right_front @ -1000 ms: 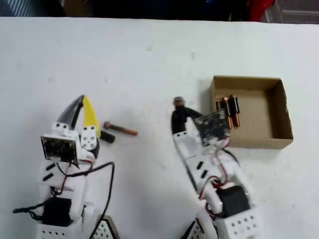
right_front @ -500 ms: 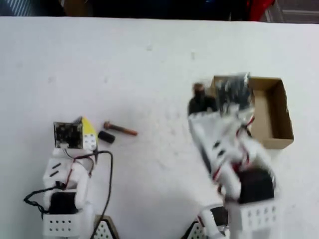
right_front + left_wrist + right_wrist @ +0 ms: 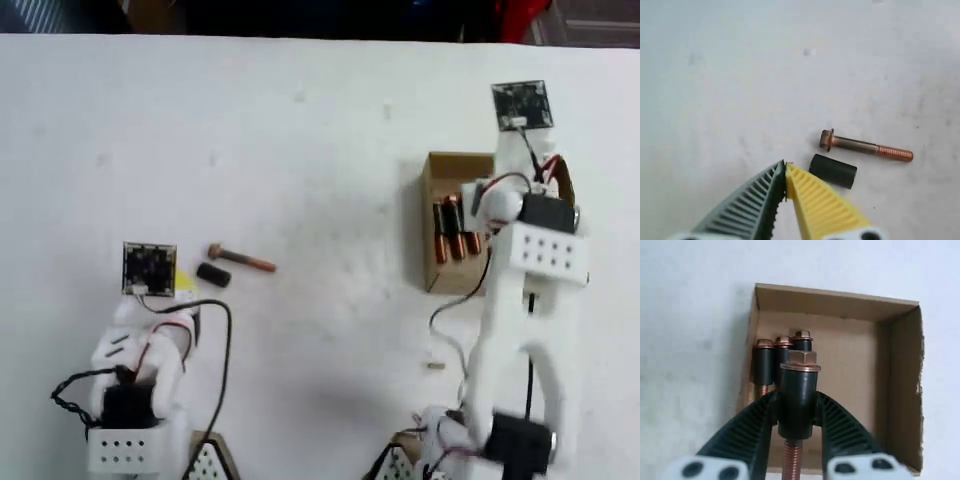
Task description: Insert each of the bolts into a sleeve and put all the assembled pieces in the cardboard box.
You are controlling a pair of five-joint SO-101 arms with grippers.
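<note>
no readable text, no labels, no numbers, no signs on anything

A copper bolt point(image 3: 866, 147) lies flat on the table, left of centre, with its hex head to the left and its thread to the right. A short black sleeve point(image 3: 833, 171) lies on its side just near of the bolt, not touching it. The open cardboard box point(image 3: 835, 302) sits at the right. Three assembled pieces point(image 3: 455, 230) lie side by side along its left wall, heads toward the far side. A fourth piece point(image 3: 798, 382), a black sleeve on a bolt, is clamped in the right gripper point(image 3: 797, 402) above the box.
</note>
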